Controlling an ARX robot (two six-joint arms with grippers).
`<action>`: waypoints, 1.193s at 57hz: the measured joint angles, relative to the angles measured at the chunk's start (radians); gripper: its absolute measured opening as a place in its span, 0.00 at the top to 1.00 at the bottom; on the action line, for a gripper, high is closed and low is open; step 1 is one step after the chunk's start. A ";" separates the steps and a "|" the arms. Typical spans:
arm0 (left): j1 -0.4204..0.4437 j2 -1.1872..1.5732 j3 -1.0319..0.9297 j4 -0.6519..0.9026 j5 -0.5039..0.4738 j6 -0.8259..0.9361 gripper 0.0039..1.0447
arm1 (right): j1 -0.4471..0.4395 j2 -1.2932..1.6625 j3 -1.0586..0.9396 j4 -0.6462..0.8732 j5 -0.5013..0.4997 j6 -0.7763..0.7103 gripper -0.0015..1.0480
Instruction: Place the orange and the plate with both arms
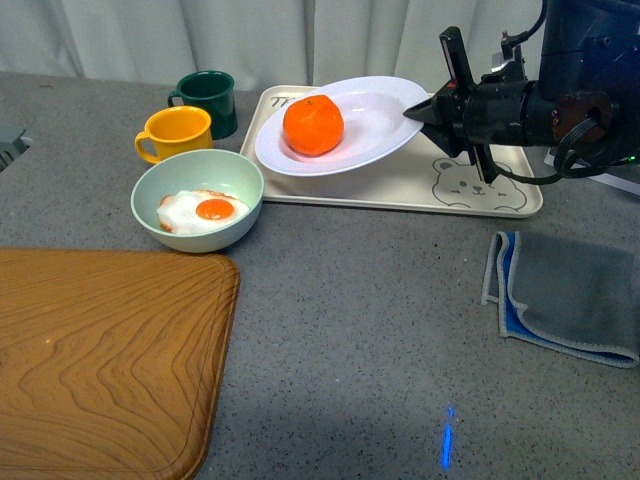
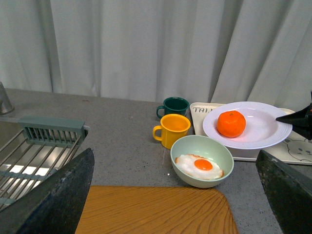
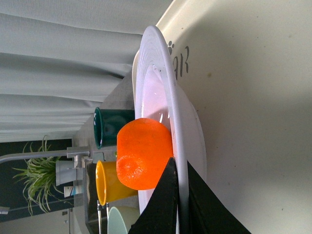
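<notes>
Front view: plate [image 1: 370, 125], white, over the left part of the tray [image 1: 400, 185] at the back of the tabletop [image 1: 380, 330]; orange [image 1: 313, 125] inside the plate, left of its middle; right gripper [image 1: 418, 112] at the plate's right rim, jaws clamped on that rim, which looks slightly raised; green mug [image 1: 208, 100] and yellow mug [image 1: 176, 133] left of the tray, just beside each other; bowl [image 1: 197, 195] in front of the yellow mug, holding an egg [image 1: 205, 211]; board [image 1: 100, 350] at the near left; cloth [image 1: 570, 295] at the near right, close to the tray. Left wrist view: left gripper [image 2: 174, 153], jaws wide apart and holding nothing, above the board's near end; rack [image 2: 44, 146] beside it; bowl, mugs, plate and orange ahead, before a curtain [image 2: 146, 48]; the right gripper's black tip touching the plate's right rim. Right wrist view: two black fingers [image 3: 163, 204], one on each face of the plate's rim, closed tight; orange just beside the upper finger, resting in the plate's well; tray beneath the plate; both mugs beyond.
</notes>
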 joint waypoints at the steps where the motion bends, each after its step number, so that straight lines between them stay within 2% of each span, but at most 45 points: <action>1: 0.000 0.000 0.000 0.000 0.000 0.000 0.06 | 0.000 0.001 0.002 -0.005 0.003 -0.003 0.99; 8: 0.000 0.000 0.000 0.000 0.000 0.000 0.06 | 0.000 0.001 0.004 -0.027 0.014 -0.037 0.98; 15: 0.000 0.000 0.000 0.000 0.000 0.000 0.06 | -0.004 -0.008 -0.026 -0.049 0.043 -0.117 0.73; 29: 0.000 0.000 0.000 0.000 0.000 0.000 0.06 | -0.021 -0.100 -0.148 -0.080 0.098 -0.288 0.37; 36: 0.000 0.000 0.000 0.000 0.000 0.000 0.06 | -0.040 -0.242 -0.266 -0.084 0.153 -0.424 0.10; 38: 0.000 0.000 0.000 0.000 0.000 0.000 0.06 | -0.043 -0.280 -0.305 -0.066 0.170 -0.459 0.07; 39: 0.000 0.000 0.000 0.000 0.000 0.000 0.06 | -0.044 -0.288 -0.316 -0.058 0.182 -0.465 0.08; 41: 0.000 0.000 0.000 0.000 0.000 0.000 0.06 | -0.040 -0.304 -0.364 0.039 0.271 -0.525 0.11; 43: 0.000 0.000 0.000 0.000 0.000 0.000 0.06 | -0.035 -0.322 -0.443 0.235 0.429 -0.644 0.18; 45: 0.000 0.000 0.000 0.000 0.001 0.000 0.06 | -0.034 -0.337 -0.506 0.368 0.531 -0.712 0.23; 48: 0.000 0.000 0.000 0.000 0.000 0.000 0.06 | -0.036 -0.372 -0.611 0.544 0.629 -0.832 0.32; 54: 0.000 0.000 0.000 0.000 0.000 0.000 0.06 | -0.050 -0.478 -0.779 0.726 0.657 -0.963 0.49; 60: 0.000 0.000 0.000 0.000 0.000 0.000 0.06 | -0.062 -0.584 -0.892 0.760 0.652 -1.009 0.64; 64: 0.000 0.000 0.000 0.000 0.000 0.000 0.06 | -0.071 -0.670 -1.003 0.766 0.640 -1.027 0.81; 68: 0.000 0.000 0.000 0.000 0.000 0.000 0.06 | -0.077 -0.718 -1.064 0.766 0.635 -1.033 0.91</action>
